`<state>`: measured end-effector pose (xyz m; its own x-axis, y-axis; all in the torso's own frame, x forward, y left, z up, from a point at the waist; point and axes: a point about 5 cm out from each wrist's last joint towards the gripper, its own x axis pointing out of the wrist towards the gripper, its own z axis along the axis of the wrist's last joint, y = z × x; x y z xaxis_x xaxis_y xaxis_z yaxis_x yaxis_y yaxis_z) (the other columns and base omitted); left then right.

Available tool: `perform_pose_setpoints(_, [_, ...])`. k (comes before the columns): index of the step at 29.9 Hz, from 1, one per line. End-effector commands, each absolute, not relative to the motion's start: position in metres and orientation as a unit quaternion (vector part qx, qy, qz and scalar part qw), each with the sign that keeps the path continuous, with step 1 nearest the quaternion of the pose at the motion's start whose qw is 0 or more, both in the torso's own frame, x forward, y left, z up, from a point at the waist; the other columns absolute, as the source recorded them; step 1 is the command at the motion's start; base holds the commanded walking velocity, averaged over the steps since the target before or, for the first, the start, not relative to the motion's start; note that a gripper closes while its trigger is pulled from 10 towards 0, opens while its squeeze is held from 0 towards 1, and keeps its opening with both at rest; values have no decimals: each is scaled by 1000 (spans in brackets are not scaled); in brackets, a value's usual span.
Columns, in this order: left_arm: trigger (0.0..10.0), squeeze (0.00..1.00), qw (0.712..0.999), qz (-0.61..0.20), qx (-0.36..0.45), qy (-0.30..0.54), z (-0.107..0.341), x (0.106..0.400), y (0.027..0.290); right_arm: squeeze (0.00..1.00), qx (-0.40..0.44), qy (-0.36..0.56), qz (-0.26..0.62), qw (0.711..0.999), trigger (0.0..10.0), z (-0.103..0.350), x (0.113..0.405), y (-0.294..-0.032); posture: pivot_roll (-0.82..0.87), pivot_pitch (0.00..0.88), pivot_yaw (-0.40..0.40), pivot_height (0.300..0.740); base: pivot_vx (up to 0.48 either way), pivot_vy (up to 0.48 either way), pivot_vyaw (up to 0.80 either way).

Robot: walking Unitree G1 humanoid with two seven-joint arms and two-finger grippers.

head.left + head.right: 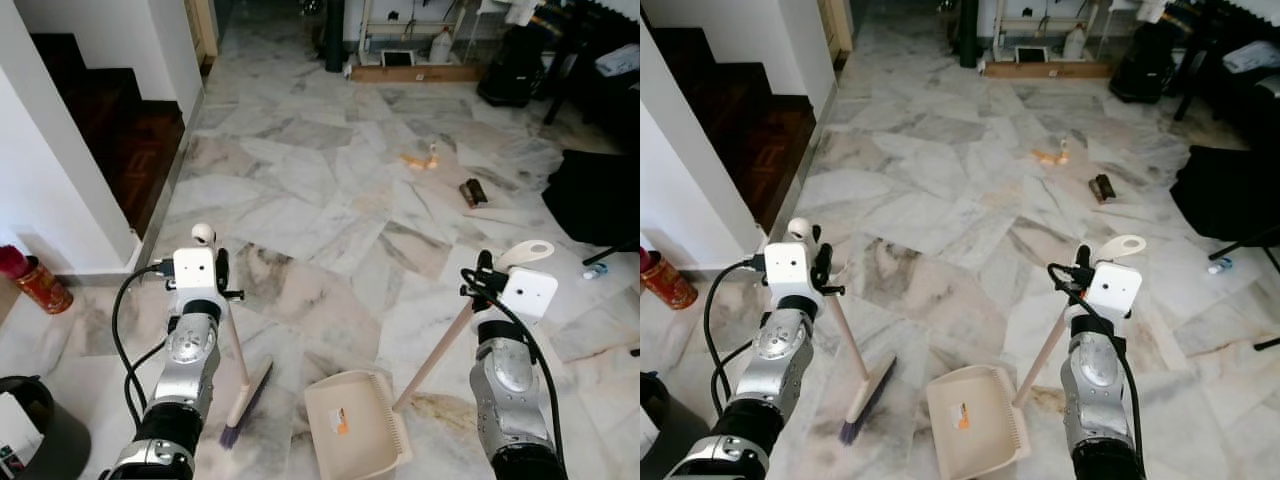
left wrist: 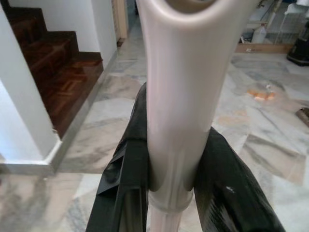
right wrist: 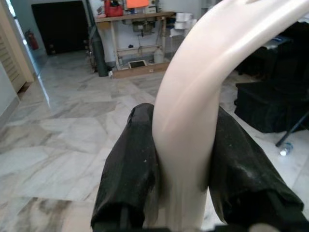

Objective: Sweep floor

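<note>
My left gripper [image 1: 212,262] is shut on the pale handle of a broom [image 1: 243,400], whose bristled head rests on the marble floor just ahead of me. My right gripper [image 1: 487,273] is shut on the long handle of a cream dustpan [image 1: 350,420], which sits on the floor to the right of the broom head. In the left wrist view the black fingers [image 2: 128,179] clamp the broom handle [image 2: 178,96]. The right wrist view has the fingers [image 3: 130,179] clamped on the dustpan handle [image 3: 188,121]. Orange debris [image 1: 419,157] and a small brown object [image 1: 473,191] lie on the floor further ahead.
A white wall corner and dark wooden stairs [image 1: 120,130] stand at the left. A red canister [image 1: 38,283] and a black bin [image 1: 40,430] sit near my left side. Black bags and chair legs [image 1: 595,190] crowd the right; a low shelf [image 1: 415,60] lies far ahead.
</note>
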<state>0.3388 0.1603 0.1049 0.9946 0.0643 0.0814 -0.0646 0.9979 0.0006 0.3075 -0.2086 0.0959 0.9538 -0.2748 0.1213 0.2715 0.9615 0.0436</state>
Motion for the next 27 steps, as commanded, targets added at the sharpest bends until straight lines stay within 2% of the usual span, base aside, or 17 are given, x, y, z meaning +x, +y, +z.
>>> perform_pose_setpoints(1, [10000, 0, 998, 30, 4, -57, 113, 342, 160, 0, 12, -86, -137, 987, 10000, 105, 310, -207, -67, 83, -1, 740, 0, -337, 0])
perform_pose_setpoints(6, [10000, 0, 998, 33, 3, -58, 114, 342, 161, 0, 12, -89, -136, 987, 10000, 106, 311, -208, -66, 85, -1, 740, 0, -317, 0])
perform_pose_setpoints(17, [10000, 0, 998, 35, -1, -56, 114, 343, 162, 0, 14, -86, -137, 987, 10000, 105, 310, -207, -65, 78, 1, 740, 0, 0, 0])
perform_pose_setpoints(27, [10000, 0, 998, 32, -2, -57, 114, 343, 162, 0, 14, -89, -136, 987, 10000, 105, 310, -207, -64, 70, 2, 740, 328, 0, 0])
